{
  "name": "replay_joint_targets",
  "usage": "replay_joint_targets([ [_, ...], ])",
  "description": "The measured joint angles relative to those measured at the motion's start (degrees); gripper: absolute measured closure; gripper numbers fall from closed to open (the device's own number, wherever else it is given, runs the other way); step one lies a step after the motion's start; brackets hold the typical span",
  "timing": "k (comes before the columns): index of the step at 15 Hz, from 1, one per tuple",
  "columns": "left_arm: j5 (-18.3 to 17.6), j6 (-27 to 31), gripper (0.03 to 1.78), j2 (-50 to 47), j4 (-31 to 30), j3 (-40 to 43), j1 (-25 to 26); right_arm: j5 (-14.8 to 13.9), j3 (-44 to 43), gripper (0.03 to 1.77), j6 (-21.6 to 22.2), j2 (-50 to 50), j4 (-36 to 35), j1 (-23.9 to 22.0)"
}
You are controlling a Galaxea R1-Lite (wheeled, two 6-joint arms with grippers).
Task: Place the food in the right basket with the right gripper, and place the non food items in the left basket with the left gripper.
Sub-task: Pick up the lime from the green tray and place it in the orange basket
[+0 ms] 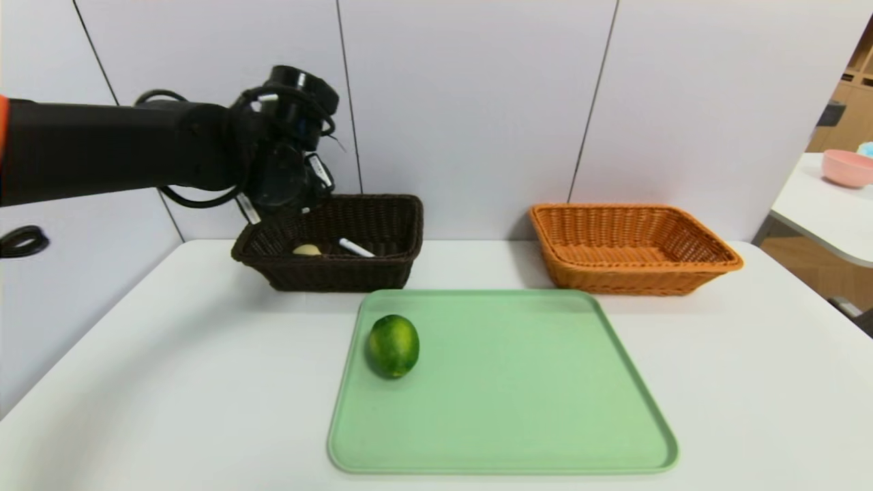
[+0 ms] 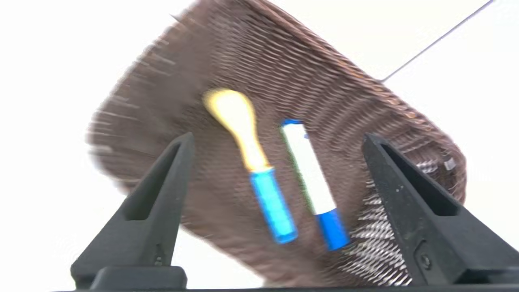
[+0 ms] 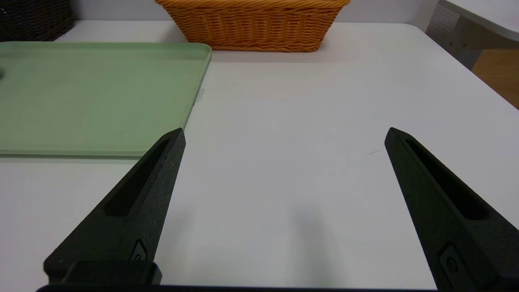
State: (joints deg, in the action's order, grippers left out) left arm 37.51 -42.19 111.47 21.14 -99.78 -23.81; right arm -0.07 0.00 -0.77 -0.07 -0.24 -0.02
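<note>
The dark-green lime (image 1: 393, 345) lies at the left of the pale green tray (image 1: 518, 409). Inside the dark brown basket (image 1: 382, 225) (image 2: 324, 81) rest the spoon-spatula (image 1: 307, 250) (image 2: 247, 150) with yellow head and blue handle, and the white marker (image 1: 356, 247) (image 2: 310, 174) with blue cap. My left gripper (image 1: 283, 204) (image 2: 277, 140) hovers above that basket's left end, open, nothing between its fingers. The orange basket (image 1: 634, 262) (image 3: 251, 24) stands at the back right with nothing in it. My right gripper (image 3: 284, 136) is open, low over bare table right of the tray, outside the head view.
The white table (image 1: 750, 382) ends at a grey panelled wall behind the baskets. A second table (image 1: 818, 204) with a pink bowl (image 1: 848, 168) stands off to the right. A black cable loop (image 1: 20, 241) hangs at the far left.
</note>
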Motion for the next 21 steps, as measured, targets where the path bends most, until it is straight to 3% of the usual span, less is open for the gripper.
replay_joint_targets([
  [5, -1.4, 14.3, 0.22, -19.2, -1.4, 16.9, 2.9, 0.0, 0.0, 0.1, 0.0, 0.0, 0.0, 0.0],
  [13, -11.1, 35.4, 0.15, -55.6, -5.1, 47.4, 4.8, 0.0, 0.0, 0.1, 0.0, 0.0, 0.0, 0.0],
  [16, -16.1, 42.5, 0.14, -67.5, -7.9, 57.6, 6.7, 0.0, 0.0, 0.1, 0.0, 0.0, 0.0, 0.0],
  [21, -28.3, 51.4, 0.12, -84.1, -15.1, 72.1, 13.3, 0.0, 0.0, 0.1, 0.0, 0.0, 0.0, 0.0],
])
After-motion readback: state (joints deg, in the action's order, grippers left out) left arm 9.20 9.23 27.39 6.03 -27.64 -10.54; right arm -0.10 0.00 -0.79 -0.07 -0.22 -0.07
